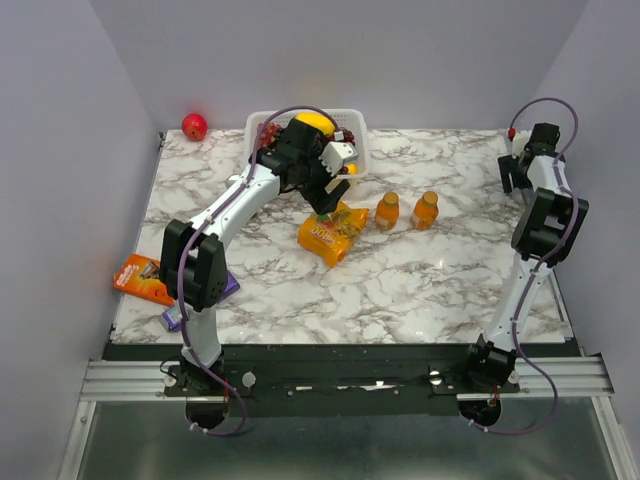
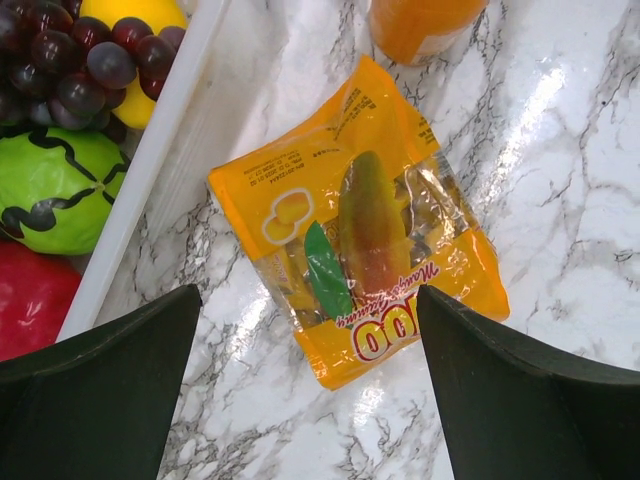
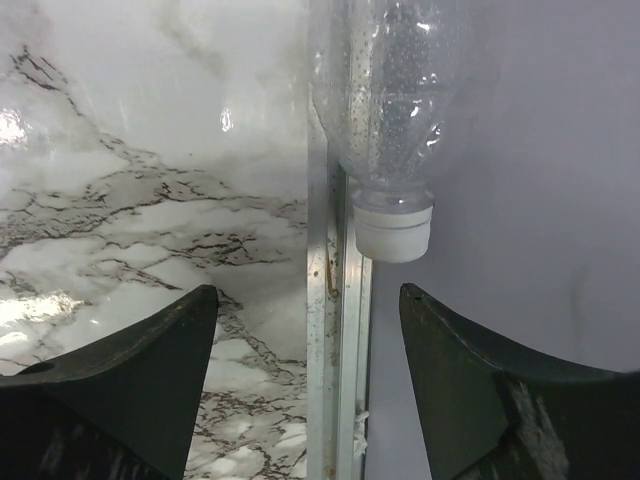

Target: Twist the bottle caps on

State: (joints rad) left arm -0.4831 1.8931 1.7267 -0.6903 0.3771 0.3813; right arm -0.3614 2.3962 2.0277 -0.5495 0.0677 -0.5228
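Right wrist view gives us the step in hand. The clear bottle [image 3: 390, 90] sits just ahead of the right hand [image 3: 307, 292], with its white cap [image 3: 393, 232] turned back toward the fingertips. It lies over the metal rail [image 3: 325, 300] where the desk [image 3: 120, 220] meets the wall [image 3: 540, 200]. The right hand is open, its fingers spread wide with nothing between them, and it does not touch the bottle. The cap sits on the neck, but we cannot tell whether it is tight.

We judge the job here is to fetch this bottle in from the edge. To do it well, we reach forward past the cap and close on the body, leaving the cap free for turning. The bottle lies nearer our right finger than our left, so we first shift the hand rightward to centre it. The wall beyond that finger leaves little room, and a nudge could roll the bottle away. The thin plastic probably dents, so we squeeze gently.

The left hand [image 2: 307, 295] is open too, above a mango snack packet [image 2: 360, 240], gripping nothing. The nearer orange bottle [image 2: 425, 25] stands ahead of it, and the other orange bottle [image 1: 425, 210] just beyond that.
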